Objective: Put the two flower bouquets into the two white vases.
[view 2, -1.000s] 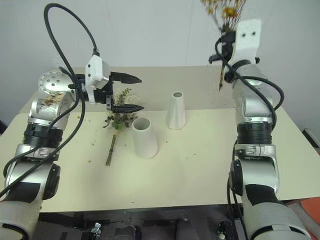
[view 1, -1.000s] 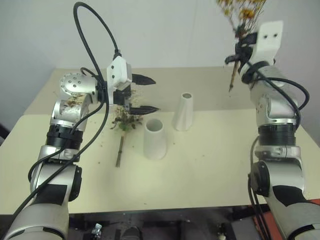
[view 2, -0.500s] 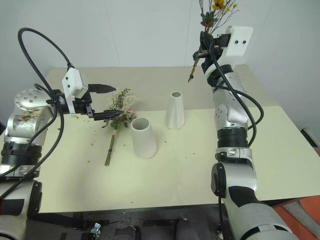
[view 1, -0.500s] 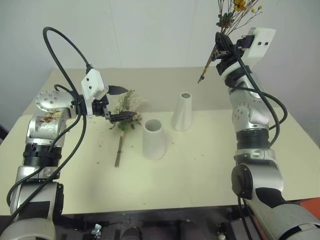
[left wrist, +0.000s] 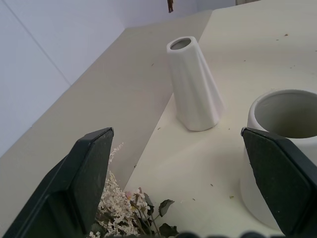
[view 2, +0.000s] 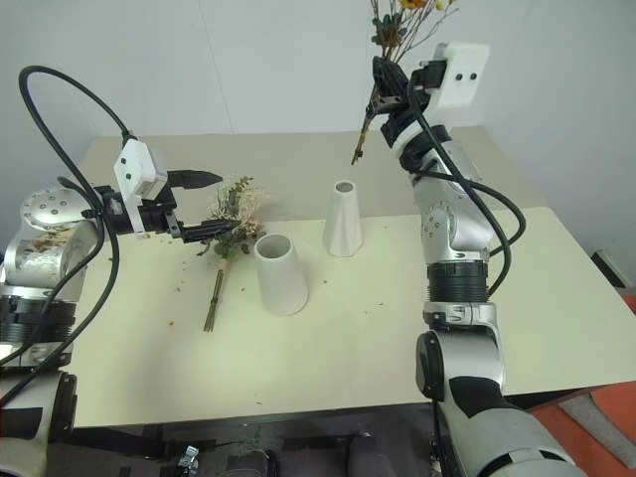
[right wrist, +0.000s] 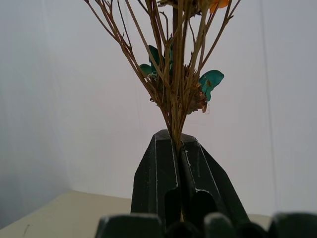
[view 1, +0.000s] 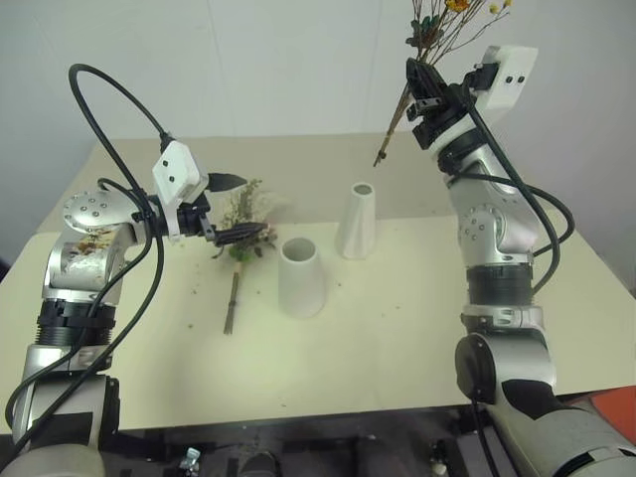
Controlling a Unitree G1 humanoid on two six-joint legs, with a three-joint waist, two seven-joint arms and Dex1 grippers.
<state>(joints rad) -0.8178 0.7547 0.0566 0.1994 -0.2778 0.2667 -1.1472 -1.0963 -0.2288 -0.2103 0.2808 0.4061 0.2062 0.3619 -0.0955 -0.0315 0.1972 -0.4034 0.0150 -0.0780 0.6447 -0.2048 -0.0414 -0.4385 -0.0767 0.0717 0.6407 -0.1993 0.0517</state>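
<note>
Dried bouquet [view 1: 437, 40] is clamped by its stems in the right hand [view 1: 429, 99], held high, blooms up, cut ends slanting down-left toward the tall slim vase [view 1: 358, 221]. Stem tips hang above and just behind that narrow mouth, well apart in height; stem axis is tilted, so it likely needs righting before lowering. Right arm is nearer this vase. Left hand [view 1: 234, 207] has fingers wide apart, empty, well above the rose bouquet [view 1: 241, 231] lying on the surface [view 1: 397, 328], stems toward the robot, beside the short wide vase [view 1: 301, 276].
</note>
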